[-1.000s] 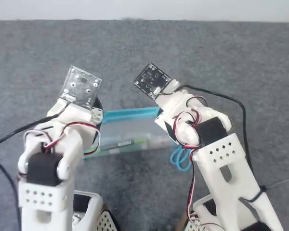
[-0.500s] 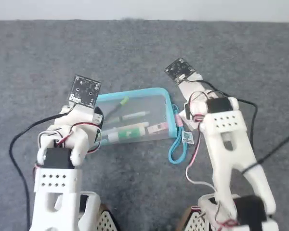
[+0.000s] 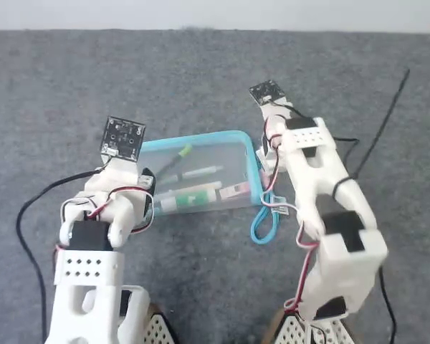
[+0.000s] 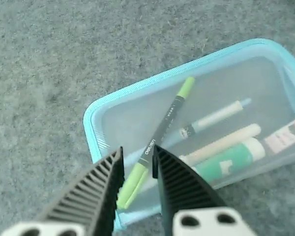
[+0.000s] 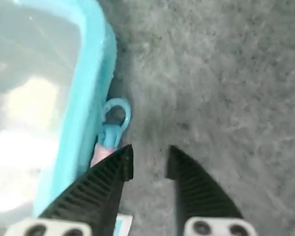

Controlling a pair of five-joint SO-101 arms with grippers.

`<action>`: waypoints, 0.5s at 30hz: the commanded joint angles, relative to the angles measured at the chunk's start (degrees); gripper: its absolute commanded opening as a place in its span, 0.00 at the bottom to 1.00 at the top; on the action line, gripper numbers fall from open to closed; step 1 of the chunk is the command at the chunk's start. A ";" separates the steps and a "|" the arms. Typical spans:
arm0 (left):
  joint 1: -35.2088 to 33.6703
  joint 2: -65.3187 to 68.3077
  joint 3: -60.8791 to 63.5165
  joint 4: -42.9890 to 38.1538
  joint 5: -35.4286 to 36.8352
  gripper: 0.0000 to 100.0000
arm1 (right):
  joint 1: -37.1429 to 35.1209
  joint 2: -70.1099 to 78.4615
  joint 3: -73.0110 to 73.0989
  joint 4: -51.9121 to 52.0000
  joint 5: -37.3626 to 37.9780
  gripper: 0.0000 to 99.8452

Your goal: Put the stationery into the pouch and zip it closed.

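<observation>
Pouch (image 3: 193, 139) lies flat on the grey surface (image 3: 201, 72) between the two arms, clear walls with turquoise trim. The stationery is inside: green-tipped pen (image 4: 163, 129) at a diagonal, white pen (image 4: 214, 115), cream stick (image 4: 221, 142), green-and-white tube (image 4: 226, 158).

Left claw (image 4: 136, 150) hangs above one short end of the pouch. The jaws are a narrow slit apart with nothing gripped.

Right claw (image 5: 150, 150) is at the opposite short end, just beside the trim, over bare surface. Its jaws are spread moderately and are empty. Zipper pull ring (image 5: 115, 115) sits against that end's edge, near one jaw tip but not between the jaws.

Blue cord loop (image 3: 255, 228) trails off that end onto the surface.
</observation>
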 commanded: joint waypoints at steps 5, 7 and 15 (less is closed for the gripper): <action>0.00 0.00 1.01 -4.57 0.62 0.09 | -3.82 0.66 -4.13 1.54 -1.14 0.15; 0.00 -0.26 1.01 -4.57 0.62 0.09 | -4.79 0.57 -4.13 3.74 -2.55 0.15; 0.26 0.00 1.01 -4.57 0.62 0.09 | -4.53 -0.75 -4.31 6.55 -7.30 0.15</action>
